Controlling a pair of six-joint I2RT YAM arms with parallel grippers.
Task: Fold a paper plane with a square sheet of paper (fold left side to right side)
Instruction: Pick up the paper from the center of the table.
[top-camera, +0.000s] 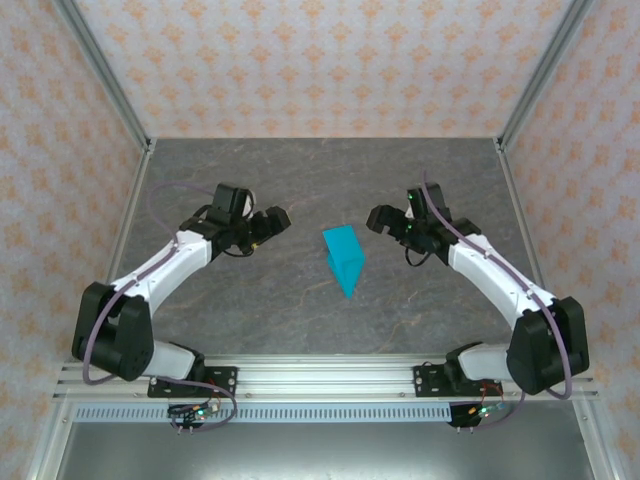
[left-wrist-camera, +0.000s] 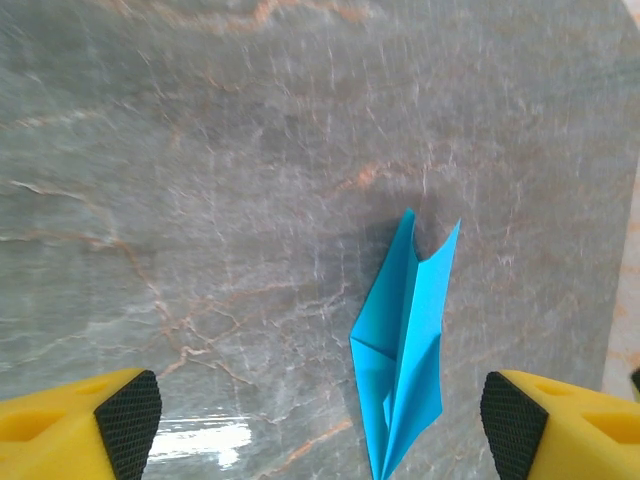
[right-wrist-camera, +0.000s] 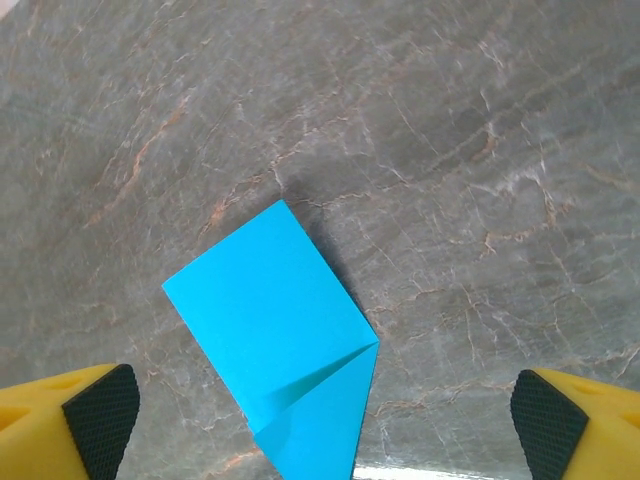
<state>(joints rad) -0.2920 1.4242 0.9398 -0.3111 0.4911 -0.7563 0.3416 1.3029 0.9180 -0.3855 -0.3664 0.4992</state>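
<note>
yellow fingers (left-wrist-camera: 60, 425) tipped with black ribbed pads sit at the bottom corners of the left wrist view, far apart. the left gripper (left-wrist-camera: 320, 430) is spread wide and grips nothing. the right gripper (right-wrist-camera: 325, 420) looks the same in its own wrist view, jaws wide and empty. seen from above, the two grippers face each other over a grey marbled stone-look table top (top-camera: 250, 300).

between them, well apart from both, lies the paper plane (top-camera: 345, 258), a narrow pointed wedge of thin bright cyan-blue paper. it rests near the middle of the table with its sharp tip toward the arm bases.

from the right wrist it shows one broad flat panel, with a diagonal crease where a layer overlaps near the pointed end. from the left wrist it looks slender, with a long centre crease. its layers part in a small v at the blunt end, so it does not lie fully flat, and it casts a shadow to one side.

judging by this shape, the left-over-right fold looks made and the task seems close to done; this reads as a hands-off moment. any next move would likely be sharpening the crease. that calls for one gripper to pin the body while the other presses along the fold, since thin paper may slide or spring open.
</note>
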